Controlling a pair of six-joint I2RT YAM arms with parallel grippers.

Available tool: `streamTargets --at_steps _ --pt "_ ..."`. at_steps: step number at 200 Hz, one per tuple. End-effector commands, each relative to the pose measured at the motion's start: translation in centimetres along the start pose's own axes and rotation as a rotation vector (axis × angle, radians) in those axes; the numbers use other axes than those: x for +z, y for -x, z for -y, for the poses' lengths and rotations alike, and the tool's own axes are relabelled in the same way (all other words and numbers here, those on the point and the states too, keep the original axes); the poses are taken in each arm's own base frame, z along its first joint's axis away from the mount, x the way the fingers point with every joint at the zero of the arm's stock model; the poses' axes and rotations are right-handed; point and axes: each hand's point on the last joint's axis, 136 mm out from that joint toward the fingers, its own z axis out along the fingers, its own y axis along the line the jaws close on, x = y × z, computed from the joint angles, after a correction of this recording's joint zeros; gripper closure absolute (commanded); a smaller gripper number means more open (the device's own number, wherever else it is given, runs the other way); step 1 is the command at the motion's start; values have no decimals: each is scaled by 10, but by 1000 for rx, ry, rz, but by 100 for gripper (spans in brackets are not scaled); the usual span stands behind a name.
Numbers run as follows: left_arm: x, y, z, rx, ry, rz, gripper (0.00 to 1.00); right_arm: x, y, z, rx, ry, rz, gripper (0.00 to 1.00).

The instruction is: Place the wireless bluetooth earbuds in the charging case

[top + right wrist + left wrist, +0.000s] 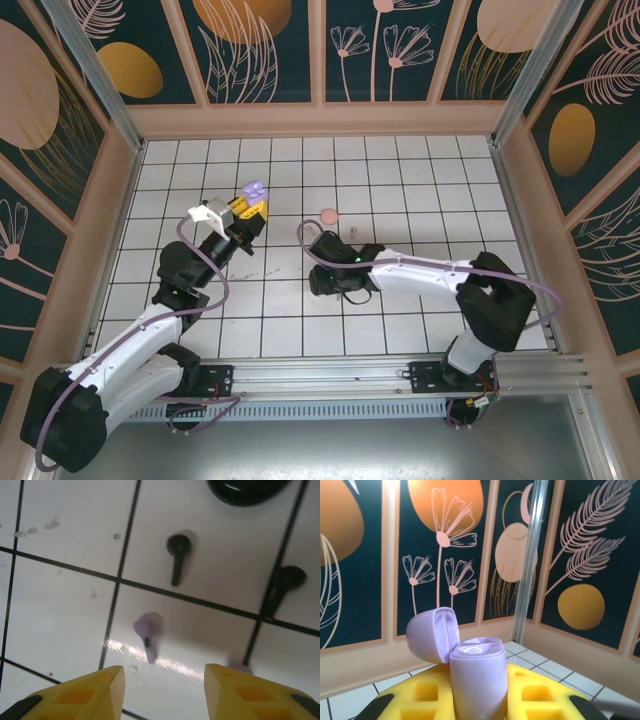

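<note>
The right gripper (164,670) hangs over the bench (60,610), its jaws partly apart and empty, with a purple earbud (146,639) lying flat just ahead of the gap. The bud sits nearer the left finger, so closing from here may clip its stem and flick it across the slick tile. What may be a second purple bud (239,667) peeks beside the right finger and could be nudged. The left gripper (245,212) clamps the open charging case (479,680) aloft, well apart.

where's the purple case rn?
The purple case, lid open, is clamped in the left gripper, left of the table's centre in the top view.
</note>
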Motion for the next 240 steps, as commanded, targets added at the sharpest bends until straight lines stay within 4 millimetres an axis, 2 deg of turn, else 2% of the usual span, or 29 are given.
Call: streamTargets --at_steps 1,40,117,204,240 --pt "-6 19 -6 -33 44 95 100 6 4 1 14 -86 1 56" --pt "-13 22 -10 -34 78 124 100 25 1 -3 -3 -147 -33 58" --pt "-22 19 -12 -27 94 134 100 47 -6 -10 -40 -199 -73 63" --pt "-24 18 -12 -17 95 132 100 56 -14 -7 -39 -215 -93 71" --pt "-24 19 -12 -23 94 133 100 54 -16 -10 -38 -205 -91 81"
